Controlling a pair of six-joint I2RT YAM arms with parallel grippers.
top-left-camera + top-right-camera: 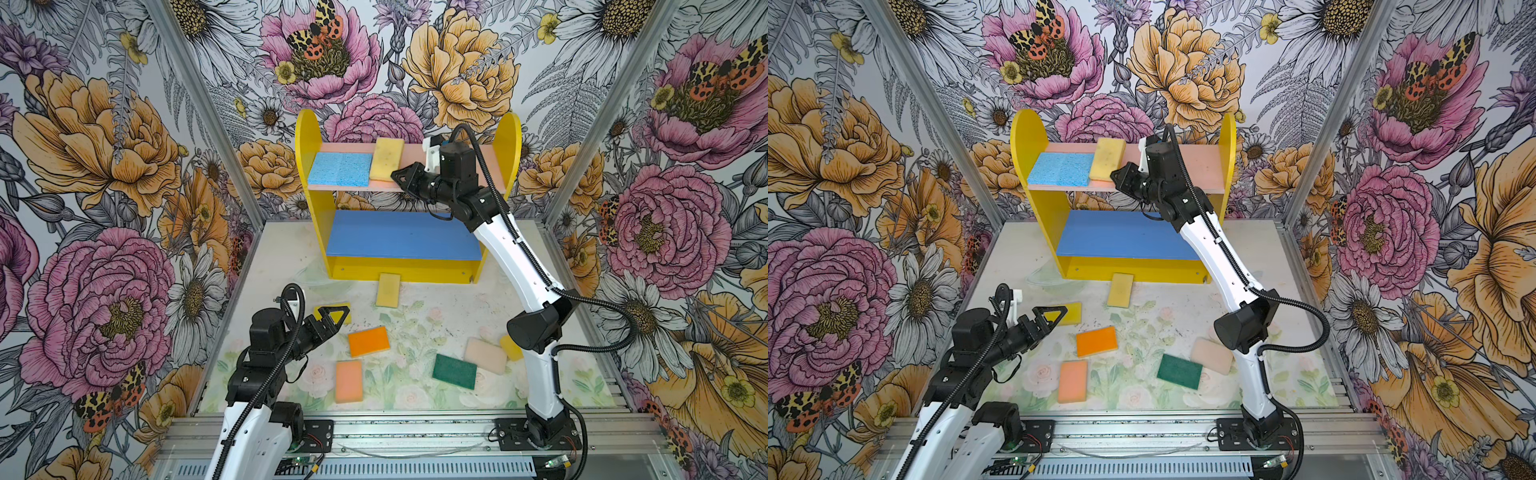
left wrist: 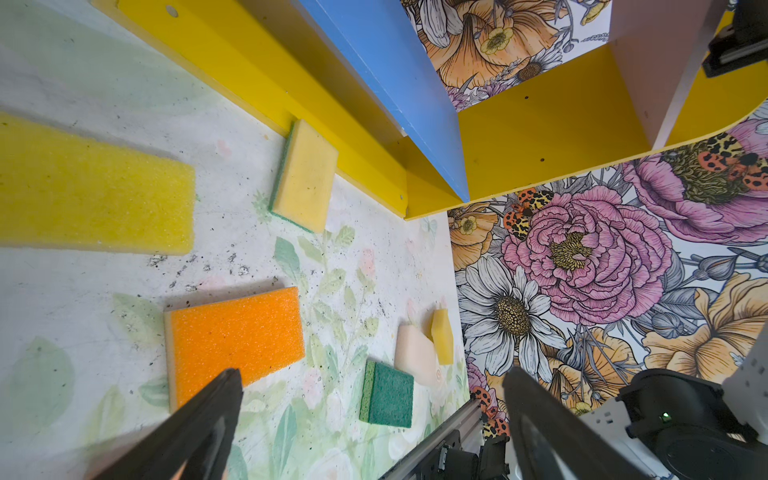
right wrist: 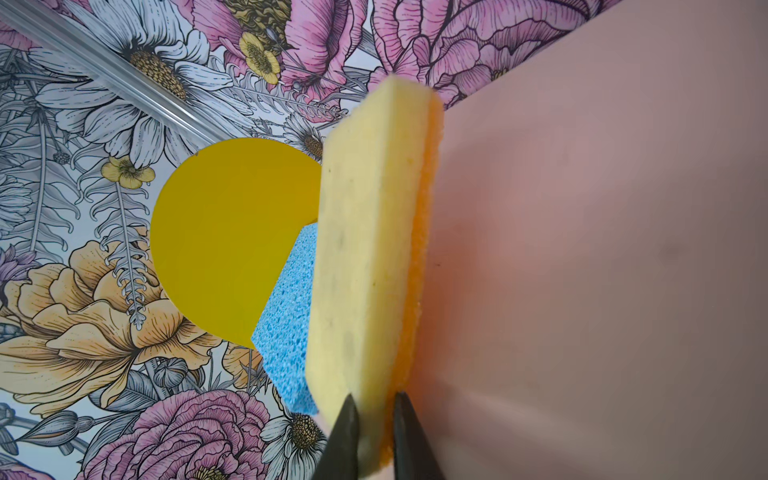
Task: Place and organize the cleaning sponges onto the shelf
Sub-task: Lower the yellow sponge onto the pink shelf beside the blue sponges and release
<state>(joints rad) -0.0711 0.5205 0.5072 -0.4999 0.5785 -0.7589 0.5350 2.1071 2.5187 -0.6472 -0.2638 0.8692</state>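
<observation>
We see the shelf's pink board carrying blue sponges and a yellow sponge grasped by the right gripper's jaws; left gripper's jaws released.

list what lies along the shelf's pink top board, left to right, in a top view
light blue sponges → yellow sponge → right gripper, jaws either side of that sponge's near end → bare stretch of pink board

Bold floral wallpaper surrounds a tabletop with faded flower print, speckled by dark crumbs; an aluminium rail fronts it
</observation>
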